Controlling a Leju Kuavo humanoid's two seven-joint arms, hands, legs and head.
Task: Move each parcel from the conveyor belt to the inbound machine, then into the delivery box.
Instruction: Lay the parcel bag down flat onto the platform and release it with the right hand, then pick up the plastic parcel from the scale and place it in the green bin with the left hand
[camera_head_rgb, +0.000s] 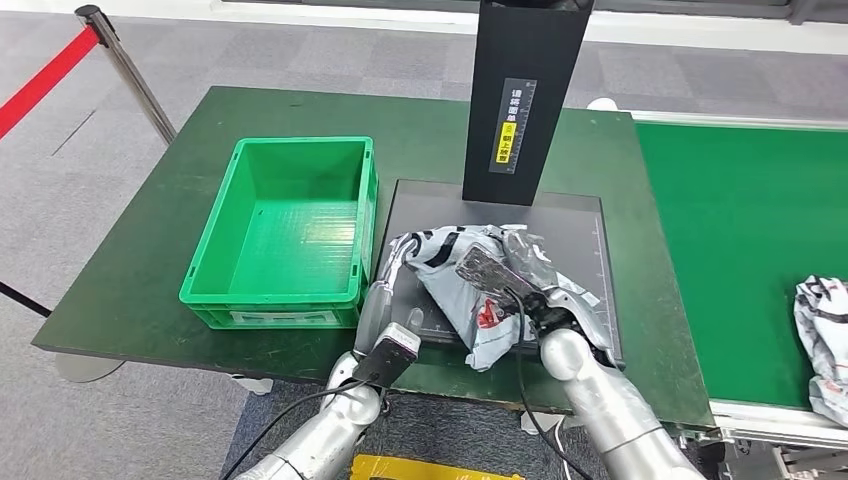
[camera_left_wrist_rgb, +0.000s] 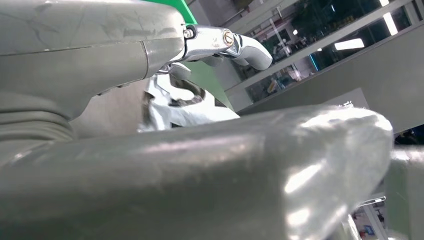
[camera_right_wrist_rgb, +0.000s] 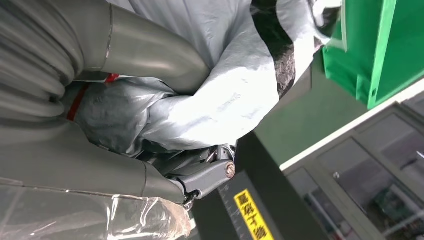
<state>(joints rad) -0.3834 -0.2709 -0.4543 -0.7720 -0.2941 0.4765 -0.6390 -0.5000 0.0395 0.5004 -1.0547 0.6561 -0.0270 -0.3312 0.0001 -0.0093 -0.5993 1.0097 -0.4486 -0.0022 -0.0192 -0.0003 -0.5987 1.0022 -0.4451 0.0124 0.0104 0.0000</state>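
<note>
Parcel (camera_head_rgb: 470, 285) on inbound machine (camera_head_rgb: 590, 225), right hand (camera_head_rgb: 545, 300) grasping it, left hand (camera_head_rgb: 395, 265) released alongside.

— What is found at the centre of the frame?
— A parcel (camera_head_rgb: 470, 285) is laid on the inbound machine's plate (camera_head_rgb: 590, 225), below the machine's column (camera_head_rgb: 524, 90). It is held by the right hand (camera_head_rgb: 530, 290) at its right side, and touched by the left hand (camera_head_rgb: 392, 265) at its left edge.

— And to the left?
— The delivery box (camera_head_rgb: 285, 235) is set just beside the plate, on the table (camera_head_rgb: 150, 270).

— To the right?
— The conveyor belt (camera_head_rgb: 735, 220) is seen there, with a second parcel (camera_head_rgb: 825, 335) lying on it at the lower right edge. A stanchion (camera_head_rgb: 125, 70) is placed at the upper left.
</note>
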